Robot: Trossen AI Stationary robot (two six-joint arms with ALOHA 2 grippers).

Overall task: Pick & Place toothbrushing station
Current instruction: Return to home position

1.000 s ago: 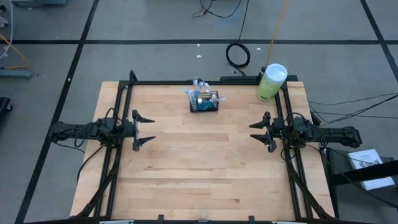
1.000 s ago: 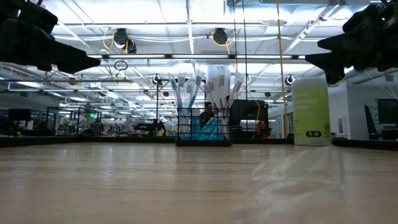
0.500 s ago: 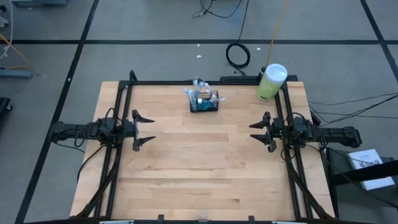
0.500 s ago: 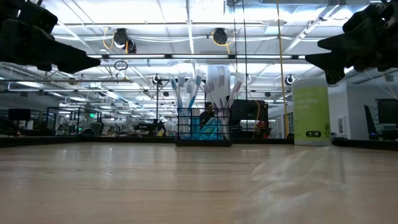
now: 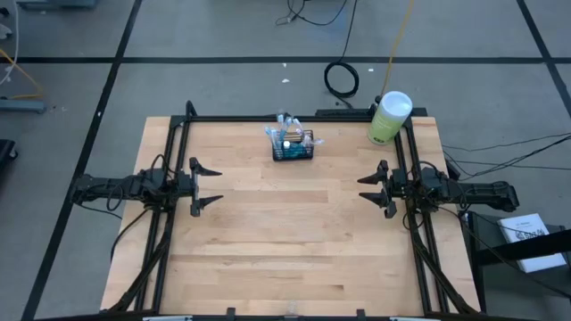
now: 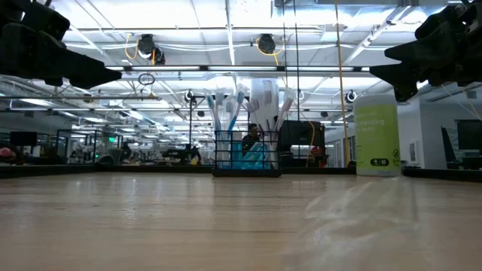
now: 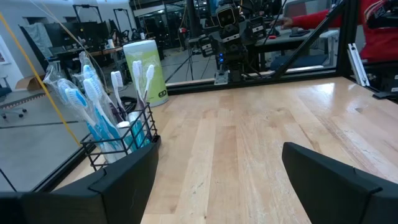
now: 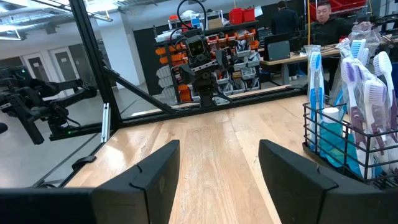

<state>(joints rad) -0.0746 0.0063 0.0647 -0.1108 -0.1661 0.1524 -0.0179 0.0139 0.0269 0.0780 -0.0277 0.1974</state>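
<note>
The toothbrushing station [image 5: 293, 144] is a small black wire-mesh basket holding several toothbrushes. It stands on its base on the wooden table near the far edge, about midway from left to right. It also shows in the low view [image 6: 247, 150], the left wrist view [image 7: 118, 134] and the right wrist view [image 8: 354, 137]. My left gripper [image 5: 207, 186] is open at the table's left side, clear of the table. My right gripper [image 5: 373, 189] is open at the right side, also clear. Both are far from the basket.
A tall pale-green cylinder with a white lid [image 5: 389, 117] stands at the far right corner. A black frame [image 5: 294, 119] runs along the table's far edge and sides. People show in the room behind [image 8: 323, 15].
</note>
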